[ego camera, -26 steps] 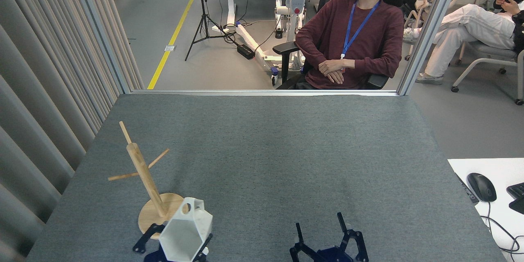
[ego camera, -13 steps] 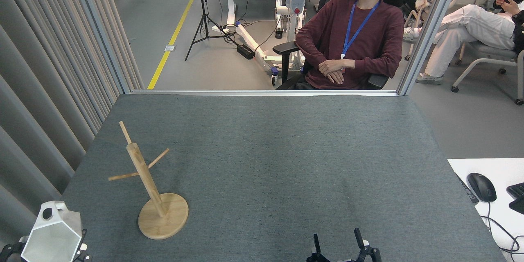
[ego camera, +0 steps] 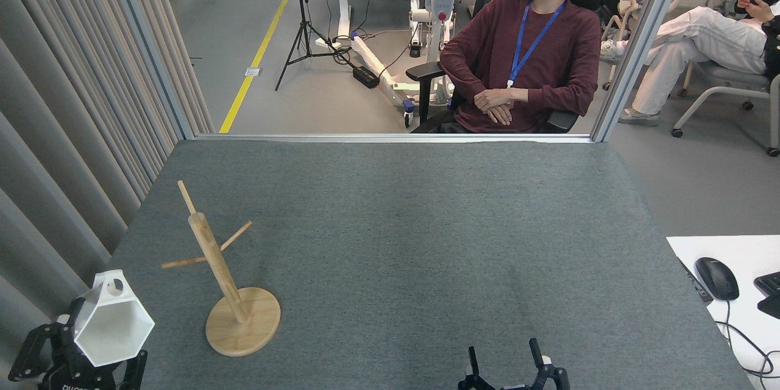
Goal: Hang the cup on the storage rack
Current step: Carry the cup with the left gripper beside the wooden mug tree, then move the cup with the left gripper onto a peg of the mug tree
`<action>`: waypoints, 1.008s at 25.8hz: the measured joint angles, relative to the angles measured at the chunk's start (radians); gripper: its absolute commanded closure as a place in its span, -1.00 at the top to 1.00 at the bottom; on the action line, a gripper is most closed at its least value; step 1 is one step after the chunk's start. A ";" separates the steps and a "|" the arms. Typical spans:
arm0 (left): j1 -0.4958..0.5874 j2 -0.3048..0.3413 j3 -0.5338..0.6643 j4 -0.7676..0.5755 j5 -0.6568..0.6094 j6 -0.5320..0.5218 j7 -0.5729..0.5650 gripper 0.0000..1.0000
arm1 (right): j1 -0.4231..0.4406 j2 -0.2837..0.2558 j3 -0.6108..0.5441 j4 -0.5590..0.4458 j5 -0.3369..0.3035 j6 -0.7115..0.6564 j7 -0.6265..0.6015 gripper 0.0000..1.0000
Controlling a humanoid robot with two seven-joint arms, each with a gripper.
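Cup (ego camera: 113, 323): white, six-sided rim facing up and toward the viewer, tab handle with its round hole at the top; held off the worktop's near-left corner, over the left edge.
Left pincer (ego camera: 82, 350): clamped on the cup from below, dark fingers showing on both sides of the body.
Rack (ego camera: 226, 292): bamboo, round base flat on the worktop near the near-left corner, post leaning slightly left in this view, three thin pegs angled outward near the top; stands apart from the cup, just to its right.
Gap between cup and rack: a strip of bare grey surface, nothing in it.
Right pincer (ego camera: 506, 365): only the two fingertips rise over the near edge, right of centre; tips spread apart, nothing between them.
Worktop (ego camera: 426, 225): grey felt-like surface, bare from the rack to the far edge and to the right edge.
Left edge: close to a wall of pleated curtain (ego camera: 55, 134), little room beyond it.
Far edge: bounded by a metal frame rail (ego camera: 390, 137); a seated person (ego camera: 524, 55) beyond it.
Right edge: a white side desk with a mouse (ego camera: 716, 278) near the near-right corner.
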 measured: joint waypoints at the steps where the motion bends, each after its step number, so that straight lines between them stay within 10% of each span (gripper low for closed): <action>1: -0.008 -0.003 -0.008 0.000 -0.024 0.002 0.000 0.19 | 0.000 0.000 0.000 0.000 0.000 0.000 0.000 0.96; 16: -0.050 -0.033 -0.070 -0.001 -0.210 0.023 -0.002 0.21 | -0.002 0.006 -0.027 0.001 -0.002 0.000 -0.007 0.96; 22: -0.059 -0.036 -0.113 0.005 -0.289 0.057 -0.002 0.96 | -0.005 0.007 -0.039 0.003 -0.004 -0.003 -0.010 0.96; 26: -0.070 -0.037 -0.121 0.010 -0.299 0.060 -0.002 0.98 | -0.004 0.008 -0.042 0.004 -0.004 -0.004 -0.012 0.96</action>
